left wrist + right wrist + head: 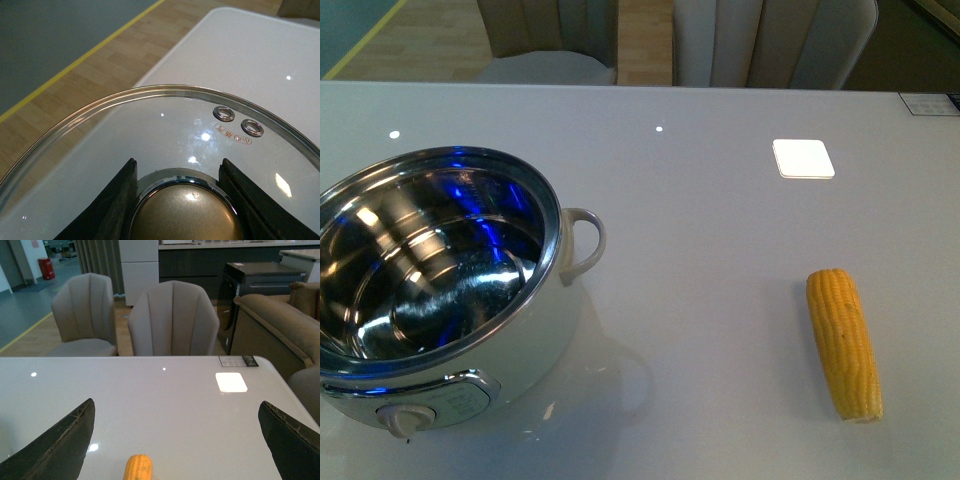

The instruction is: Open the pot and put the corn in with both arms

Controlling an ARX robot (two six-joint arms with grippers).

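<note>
Evidently you had the left gripper (178, 167) clenched on the glass lid (165, 125) by its brass-coloured knob (187, 212), with one black finger pressed against each side. The lid hung near the edge of the table (260, 45), and wooden floor showed past its rim. I judge you parked it there to keep the pot's mouth free.

In the front view neither arm showed. The pot (540, 335) sat uncovered at the lower left of the frame. Its steel interior was bare, its loop handle (585, 245) pointed toward the frame's middle, and its dial (405, 418) sat at the bottom edge. The corn (843, 342) lay flat on the table at the lower right, well apart from the pot. A flat white square (803, 158) lay apart from it at the upper right.

Your right gripper (176, 405) was spread wide and grasped nothing. Its wrist view showed the cob's end between the two fingers, touching neither. That looked to me like a line-up for the pick. Opening seemed done, and loading the corn was not yet begun. Being round, the cob would probably roll unless you pinched it across its middle.
</note>
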